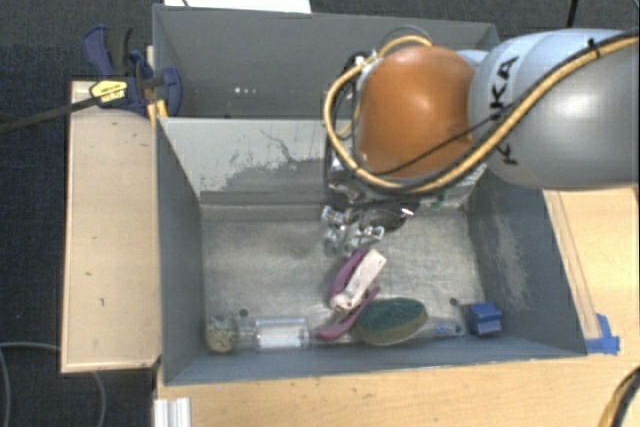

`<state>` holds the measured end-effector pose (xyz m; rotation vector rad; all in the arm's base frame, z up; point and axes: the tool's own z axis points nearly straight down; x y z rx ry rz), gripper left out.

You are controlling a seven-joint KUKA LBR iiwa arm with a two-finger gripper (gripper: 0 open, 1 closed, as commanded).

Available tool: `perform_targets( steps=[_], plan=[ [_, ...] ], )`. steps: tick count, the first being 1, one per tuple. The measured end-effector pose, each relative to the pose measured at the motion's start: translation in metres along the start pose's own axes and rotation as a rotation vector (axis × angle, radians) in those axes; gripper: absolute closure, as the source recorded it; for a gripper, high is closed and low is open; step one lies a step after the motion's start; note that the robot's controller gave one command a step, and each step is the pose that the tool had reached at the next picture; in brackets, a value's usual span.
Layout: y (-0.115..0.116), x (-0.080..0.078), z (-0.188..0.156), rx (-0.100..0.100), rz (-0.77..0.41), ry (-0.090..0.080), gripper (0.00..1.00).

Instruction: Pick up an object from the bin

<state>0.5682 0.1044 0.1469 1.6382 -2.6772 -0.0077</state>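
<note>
Pale, smooth stubby tube (360, 277): is lying tilted mid-bin, toward the near wall, and resting across a purple curved strip (343, 320). Gripper (350, 230), bright metal: is hanging just above the tube's far end; whether it is open or closed cannot be told. Dark green oval pad (392, 319), matte: is sitting just right of the strip. Small blue block (483, 318) is lying farther right. Clear plastic piece (272, 333) and dull round lump (220, 335) are lying left along the near wall of the scuffed grey metal bin (250, 215).

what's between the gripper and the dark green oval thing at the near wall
In the camera view, a white tube-like piece and a purple strip lie between the gripper and the dark green oval thing.
</note>
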Motion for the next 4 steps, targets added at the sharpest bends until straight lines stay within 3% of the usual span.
perform_targets(
  steps=[1, 2, 3, 4],
  plan=[
    [-0.002, 0.000, -0.005, 0.006, 0.004, -0.003, 0.00],
    [0.008, 0.040, 0.068, 0.004, -0.119, 0.004, 0.00],
    [0.007, 0.038, 0.067, 0.008, -0.120, -0.002, 1.00],
    [0.010, 0.040, -0.063, 0.014, -0.071, -0.006, 1.00]
  ],
)
